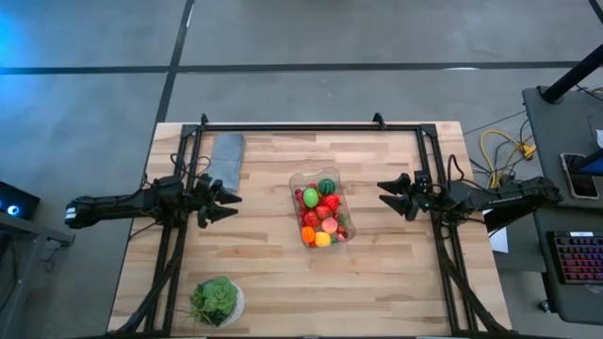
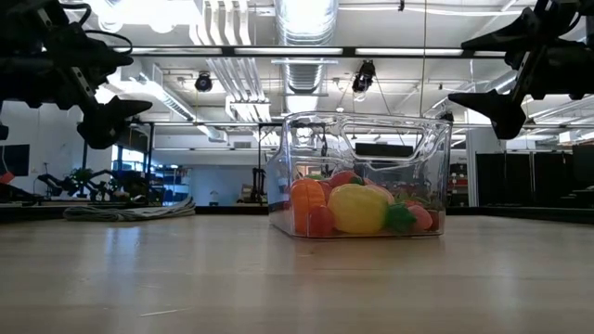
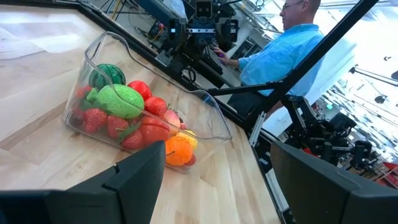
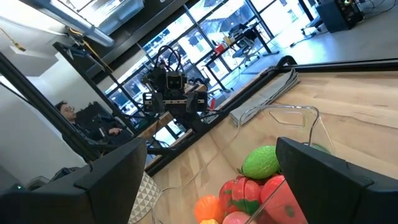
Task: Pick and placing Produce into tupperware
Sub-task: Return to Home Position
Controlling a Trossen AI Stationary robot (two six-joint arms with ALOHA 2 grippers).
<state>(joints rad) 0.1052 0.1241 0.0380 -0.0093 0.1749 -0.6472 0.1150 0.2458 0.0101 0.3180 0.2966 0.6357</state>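
Observation:
The clear tupperware [image 1: 321, 208] stands by its flat bottom on the middle of the wooden table. It holds the produce [image 1: 320, 215]: red berries, a green piece, a striped green melon [image 1: 327, 186], orange and yellow pieces. In the low view the tupperware [image 2: 360, 176] shows them through its wall. My left gripper [image 1: 229, 205] hovers open to the tub's left, above the table. To the tub's right my right gripper [image 1: 386, 193] hovers open. Both point level toward the tub, well apart from it.
A grey folded cloth [image 1: 226, 157] lies at the far left of the table. A leafy green head in a white bowl [image 1: 216, 302] stands near the front left edge. A person in a blue shirt [image 3: 280, 59] sits beyond the table.

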